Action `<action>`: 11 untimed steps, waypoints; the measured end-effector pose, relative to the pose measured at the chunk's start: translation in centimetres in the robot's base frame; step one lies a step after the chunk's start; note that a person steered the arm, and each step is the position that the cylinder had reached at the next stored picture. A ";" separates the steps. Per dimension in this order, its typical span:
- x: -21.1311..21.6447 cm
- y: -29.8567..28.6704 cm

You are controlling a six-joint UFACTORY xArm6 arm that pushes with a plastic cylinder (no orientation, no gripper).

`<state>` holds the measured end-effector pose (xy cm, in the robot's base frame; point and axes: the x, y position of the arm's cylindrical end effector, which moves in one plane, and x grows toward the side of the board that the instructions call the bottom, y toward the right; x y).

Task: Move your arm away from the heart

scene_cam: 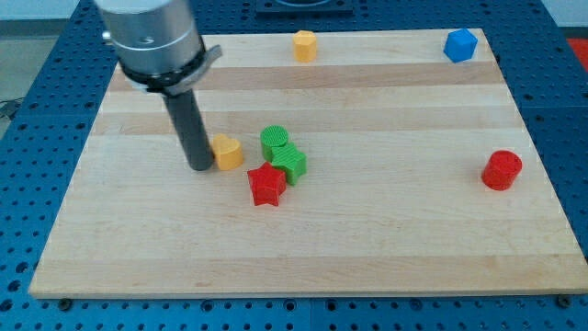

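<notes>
Pale matt wooden board [386, 239]; ridged plastic-looking red star block [266, 186].

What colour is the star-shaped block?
Red: the star block, shown in the camera view.

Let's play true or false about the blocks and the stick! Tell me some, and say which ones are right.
1. My tip is right beside the yellow heart, on its left in the view. True.
2. The red star sits alone in a corner. False: it is in the cluster with the two green blocks.
3. The blue block is near the view's top right. True.
4. The red cylinder touches the heart. False: it stands far off at the view's right.
</notes>
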<state>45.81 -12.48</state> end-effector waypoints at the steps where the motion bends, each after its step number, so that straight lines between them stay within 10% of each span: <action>1: 0.0 2.8; 4: -2.1 -6.5; 8: -26.7 -15.6; 11: -23.7 -10.1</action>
